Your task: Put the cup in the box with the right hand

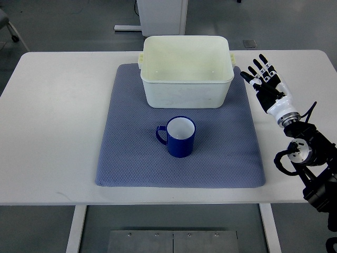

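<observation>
Standing upright on the blue-grey mat [126, 158], the blue mug [180, 137] shows its white inside and points its handle toward the picture's left. It sits near the middle of the mat, just in front of the cream plastic box [187, 94], apart from it, with a strip of mat showing between them. The box rests on the far part of the mat, and its far rim reaches past the mat's edge; small lugs stick out at its two far corners. Nothing can be made out inside it.

The right hand [267, 84] hovers over the white table [47, 132] beside the mat's right edge, level with the box and well apart from the mug. Its dark fingers [261, 61] are spread and extended away from the robot, holding nothing. The black forearm behind it runs down to the lower right corner, where it is cut off by the picture's edge.

Beyond the table's far edge, a white cabinet base [158, 16] stands on the grey floor, cropped at the top.
</observation>
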Available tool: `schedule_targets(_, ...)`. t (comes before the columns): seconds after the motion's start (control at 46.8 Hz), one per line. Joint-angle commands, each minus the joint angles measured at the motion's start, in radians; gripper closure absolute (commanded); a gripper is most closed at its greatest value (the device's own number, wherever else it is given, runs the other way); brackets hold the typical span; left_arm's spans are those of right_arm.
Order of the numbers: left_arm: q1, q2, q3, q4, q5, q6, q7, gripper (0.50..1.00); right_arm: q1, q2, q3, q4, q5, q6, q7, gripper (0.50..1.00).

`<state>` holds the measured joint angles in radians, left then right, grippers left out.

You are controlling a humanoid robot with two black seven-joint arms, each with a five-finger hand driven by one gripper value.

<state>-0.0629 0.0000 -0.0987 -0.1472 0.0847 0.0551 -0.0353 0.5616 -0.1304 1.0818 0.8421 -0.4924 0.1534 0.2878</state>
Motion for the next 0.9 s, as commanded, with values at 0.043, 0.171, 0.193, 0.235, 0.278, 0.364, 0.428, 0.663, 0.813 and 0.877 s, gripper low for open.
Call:
schedule_targets(0.043,-0.002,0.000,-0.001,0.000,0.001,0.000,0.000,0.500,0.000,0.000,0.000,0.000,0.000,0.000,0.001,0.500)
schedule_targets(0.171,-0.003,0.000,0.002,0.000,0.001,0.000,0.000,0.500,0.000,0.002,0.000,0.000,0.000,0.000,0.001,0.500)
schedule_targets(0.193,-0.003,0.000,0.002,0.000,0.001,0.000,-0.002,0.500,0.000,0.002,0.000,0.000,0.000,0.000,0.001,0.500)
schedule_targets(0.235,-0.006,0.000,0.002,0.000,0.000,0.000,-0.002,0.500,0.000,0.002,0.000,0.000,0.000,0.000,0.001,0.500)
schedule_targets(0.278,-0.011,0.000,-0.001,0.000,0.000,0.000,-0.002,0.500,0.000,0.002,0.000,0.000,0.000,0.000,0.001,0.500)
schedule_targets(0.364,-0.014,0.000,-0.001,0.000,0.000,0.000,-0.002,0.500,0.001,0.003,0.000,0.000,0.000,0.000,0.001,0.500)
schedule_targets(0.428,-0.015,0.000,-0.001,0.000,0.000,0.000,-0.002,0.500,0.001,0.003,0.000,0.000,0.000,0.000,0.001,0.500)
schedule_targets(0.663,0.000,0.000,-0.001,0.000,0.000,0.000,0.000,0.500,0.003,0.005,0.000,-0.002,0.002,0.000,0.001,0.500)
schedule_targets(0.813,0.000,0.000,-0.001,0.000,0.000,0.000,0.000,0.500,0.003,0.005,0.000,-0.002,0.002,0.000,0.007,0.500)
schedule_targets(0.877,0.000,0.000,-0.001,0.000,0.000,0.000,0.000,0.500,0.003,0.006,0.000,0.000,0.002,0.000,0.007,0.500)
